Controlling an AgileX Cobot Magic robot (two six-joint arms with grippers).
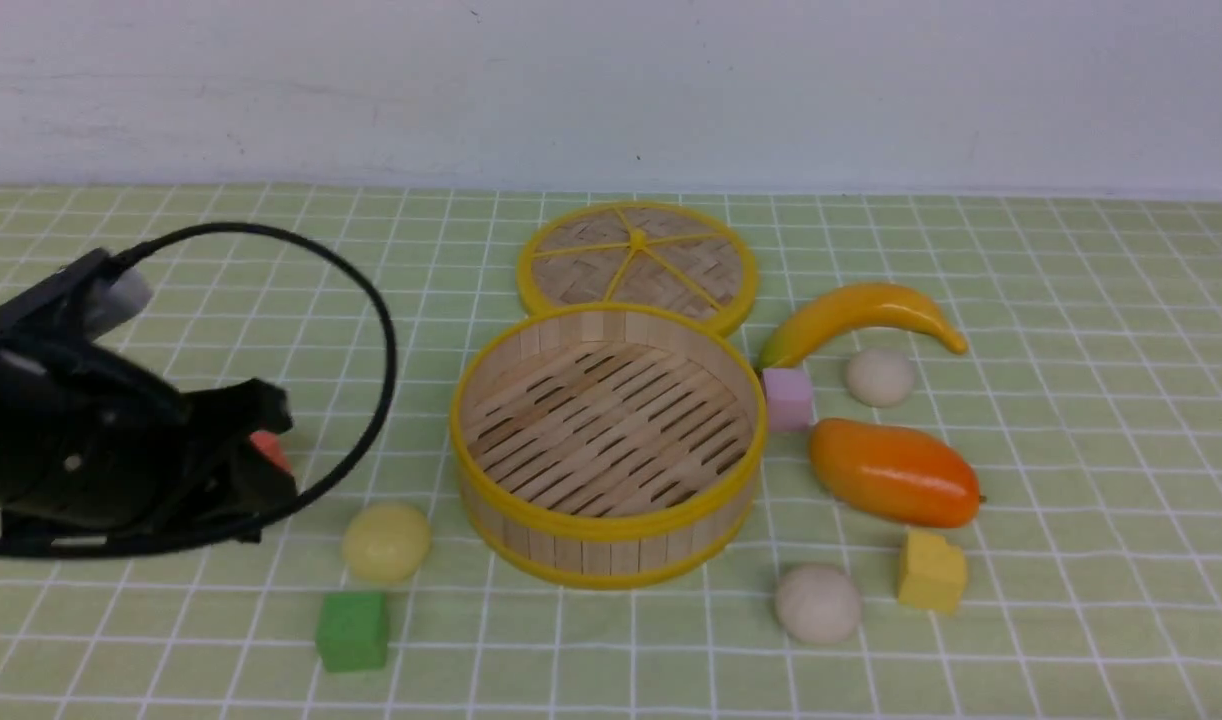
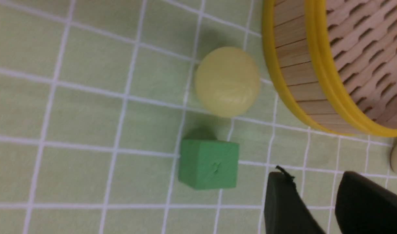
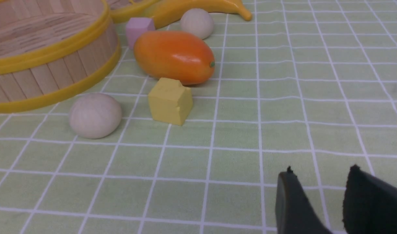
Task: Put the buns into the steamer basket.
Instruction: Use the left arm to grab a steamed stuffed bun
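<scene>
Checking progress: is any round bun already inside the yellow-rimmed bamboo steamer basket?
No: the yellow-rimmed bamboo steamer basket shows only its bare slatted floor, and the pale yellow bun sits outside, beside it.

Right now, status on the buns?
Left fingers apart, empty; right fingers same. Steamer basket empty; yellow bun, near beige bun, far beige bun on cloth. Green cube close by yellow bun; banana and mango flank far bun.

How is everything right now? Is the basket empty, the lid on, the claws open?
steamer basket: uncovered, empty.
lid: off, lying flat behind the basket.
yellow bun: on the table, outside the basket.
far beige bun: on the table, outside the basket.
near beige bun: on the table, outside the basket.
left claw: open, holding nothing.
right claw: open, holding nothing.
</scene>
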